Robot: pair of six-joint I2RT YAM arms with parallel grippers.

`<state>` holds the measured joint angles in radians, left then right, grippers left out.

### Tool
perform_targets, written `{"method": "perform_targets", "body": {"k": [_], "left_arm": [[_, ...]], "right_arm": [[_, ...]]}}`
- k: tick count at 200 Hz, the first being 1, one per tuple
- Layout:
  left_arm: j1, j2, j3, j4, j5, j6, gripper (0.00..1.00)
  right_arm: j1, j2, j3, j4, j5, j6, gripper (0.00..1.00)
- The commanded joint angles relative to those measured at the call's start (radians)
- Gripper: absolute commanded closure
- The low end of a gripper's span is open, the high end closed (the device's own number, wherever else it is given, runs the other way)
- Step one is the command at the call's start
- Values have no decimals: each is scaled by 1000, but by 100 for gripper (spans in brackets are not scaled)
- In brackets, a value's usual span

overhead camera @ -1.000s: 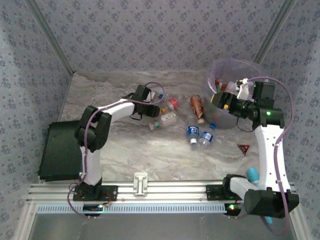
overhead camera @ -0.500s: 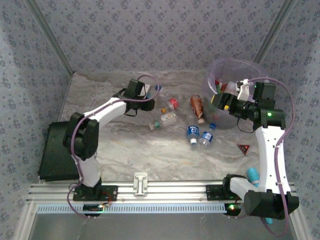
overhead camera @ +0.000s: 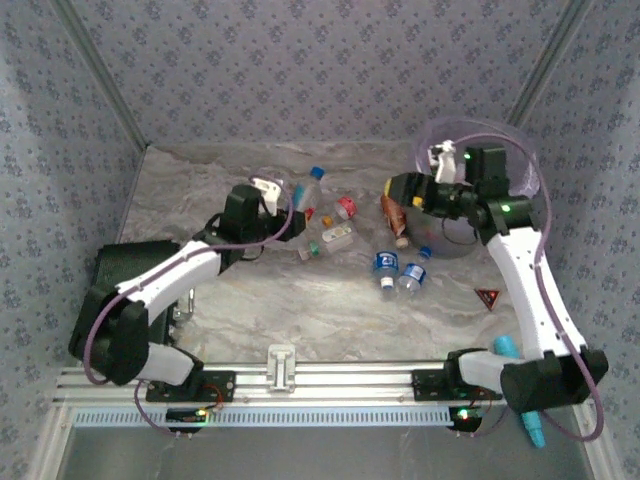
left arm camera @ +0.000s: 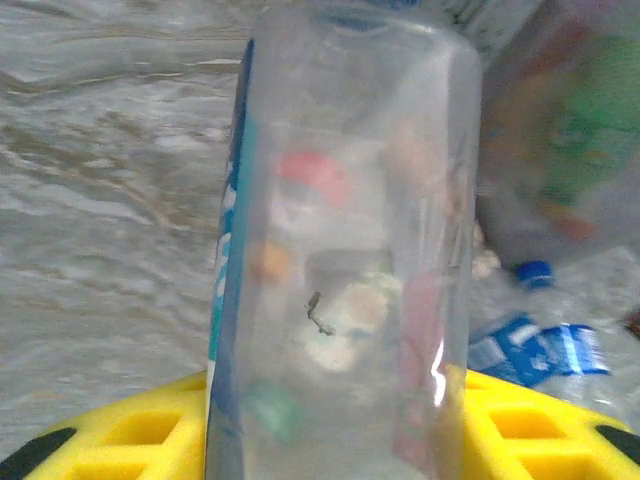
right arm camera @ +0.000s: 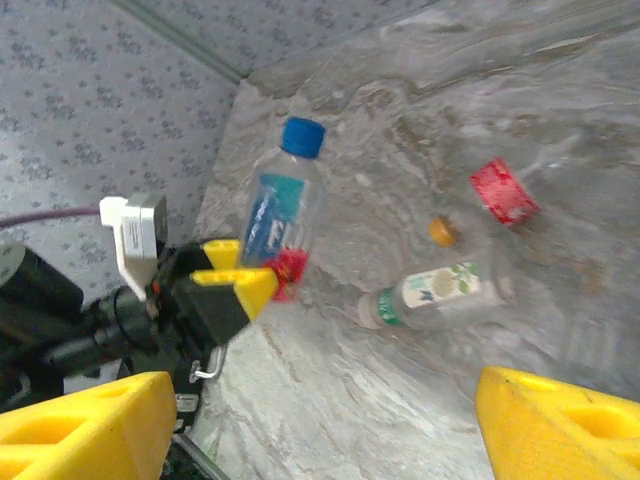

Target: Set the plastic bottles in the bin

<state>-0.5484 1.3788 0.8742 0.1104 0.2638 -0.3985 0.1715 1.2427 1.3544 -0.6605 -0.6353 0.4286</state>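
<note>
Your left fingers point(right arm camera: 243, 286) clamp the blue-capped bottle point(right arm camera: 284, 212) low for handing over to the right gripper; your right fingers point(right arm camera: 560, 425) stand wide, empty.

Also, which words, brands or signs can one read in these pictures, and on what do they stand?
"FI": white letters on the blue label of the blue-capped bottle held in the left gripper; the rest is unclear.
Label of the lying bottle: too blurred.
Labels of the two blue-labelled bottles: too small.
On the red triangle sign: nothing legible.
</note>
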Motion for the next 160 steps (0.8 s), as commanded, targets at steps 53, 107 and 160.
{"method": "perform_targets", "body": {"k": [53, 107, 160], "left_arm": [[-132, -39, -73, 281, -76, -94, 86], [-155, -42, -83, 309, -142, -83, 85], [-156, -37, -90, 310, -185, -68, 85]], "right_arm": [[265, 297, 157, 156, 220, 163, 10], [321, 466, 207, 181, 191, 227, 12], [332, 460, 160, 229, 175, 247, 34]]}}
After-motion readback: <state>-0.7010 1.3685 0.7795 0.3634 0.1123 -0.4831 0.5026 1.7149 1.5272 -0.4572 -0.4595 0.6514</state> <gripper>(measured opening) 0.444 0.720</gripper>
